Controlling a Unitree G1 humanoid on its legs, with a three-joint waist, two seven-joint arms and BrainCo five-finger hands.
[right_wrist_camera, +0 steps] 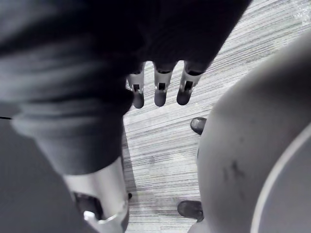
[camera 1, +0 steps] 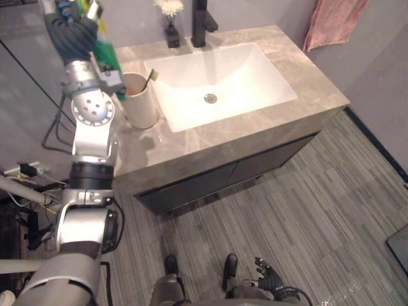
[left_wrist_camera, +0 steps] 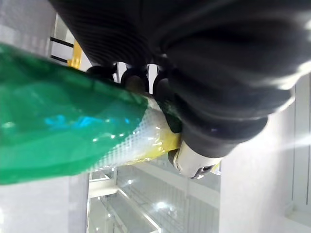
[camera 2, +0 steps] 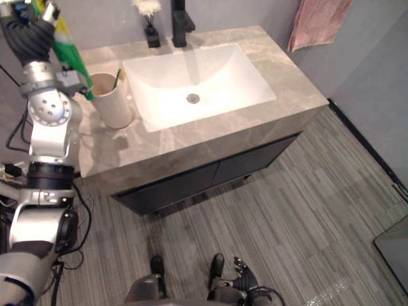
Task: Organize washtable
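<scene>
Fingers (left_wrist_camera: 133, 80) of the left hand (camera 1: 73, 35) are curled round a green tube (camera 1: 107, 51), held slanting, its lower end close by the rim of the cup (camera 1: 140, 105) on the worktop (camera 1: 306, 83).

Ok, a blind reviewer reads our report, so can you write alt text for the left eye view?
The robot's left hand grips a green tube near a beige cup holding a toothbrush at the left end of a grey washtable. Further right are a white basin, black tap and hanging pink towel; the right hand hangs open near the floor.
</scene>
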